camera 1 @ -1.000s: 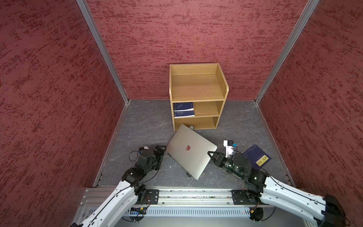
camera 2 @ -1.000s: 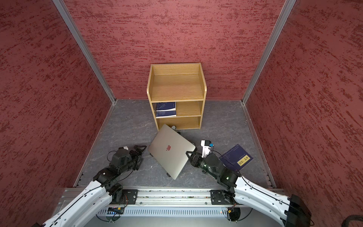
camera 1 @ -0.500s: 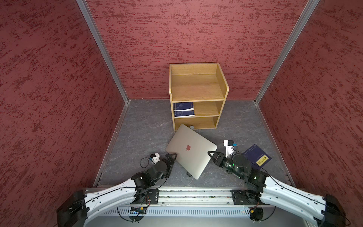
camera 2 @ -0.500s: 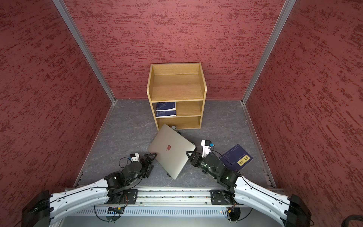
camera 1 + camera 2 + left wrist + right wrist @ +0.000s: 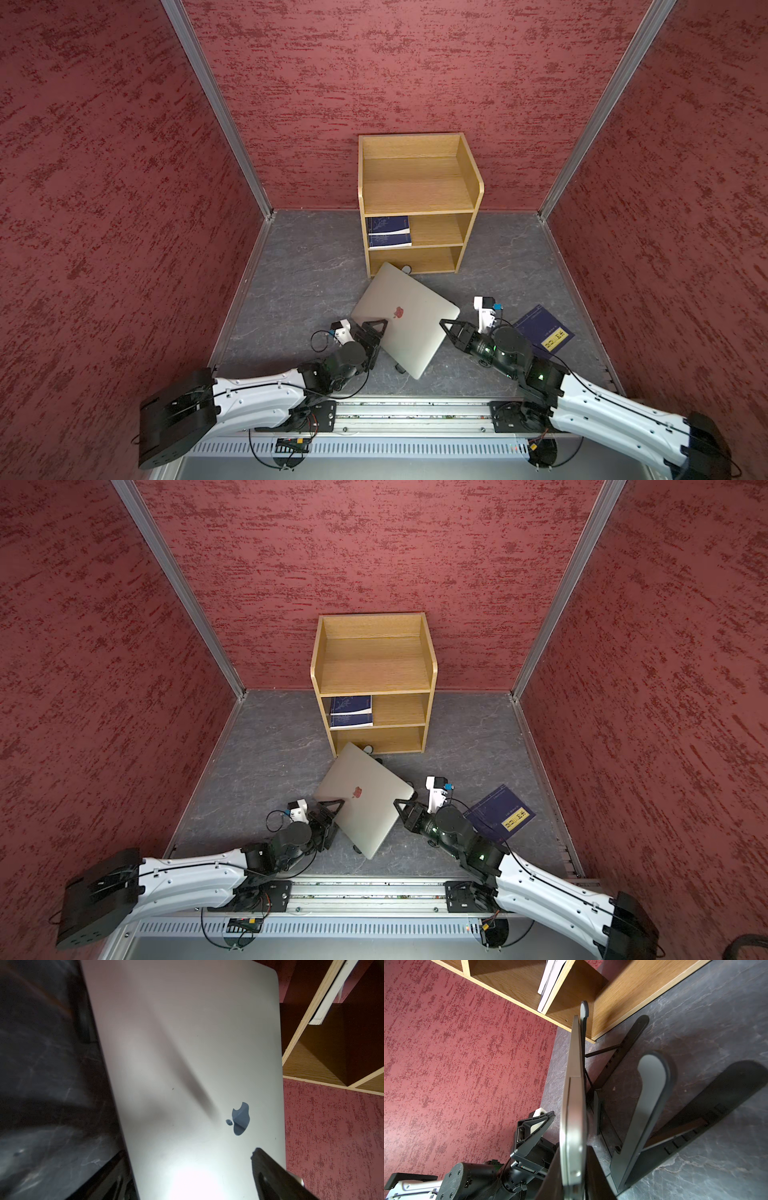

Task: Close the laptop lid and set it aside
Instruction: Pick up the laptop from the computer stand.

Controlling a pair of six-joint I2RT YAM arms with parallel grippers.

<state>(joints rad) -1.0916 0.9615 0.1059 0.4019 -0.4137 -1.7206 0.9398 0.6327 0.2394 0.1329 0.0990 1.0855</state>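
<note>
The laptop (image 5: pixel 405 318) is lying closed and tilted on the black stand (image 5: pixel 652 1088) in front of the shelf (image 5: pixel 415 199). The lid (image 5: pixel 187 1064) is sitting flush on the base, with only a thin seam showing along the edge. The right gripper (image 5: pixel 448 330) is pinching the laptop's right edge, its jaws narrowed onto the thin slab. The left gripper (image 5: pixel 376 331) is standing wide across the left edge and gripping nothing, with one finger (image 5: pixel 276 1176) hanging just over the lid near the logo. With only one edge being held, a lift now is likely to make the smooth metal pivot or slide out of the pinch. An uneven close on the left could shove the laptop off the stand or towards the shelf, and that finger could scrape the lid. The stand may also get dragged along, and the book (image 5: pixel 542 332) beside the right arm is taking up floor on that side. The left gripper's lower finger is hiding under the laptop in both top views and is only a dark blur in the left wrist view. The right pads are cut off at the frame edge, and where the laptop is bearing on the stand cannot be made out.
</note>
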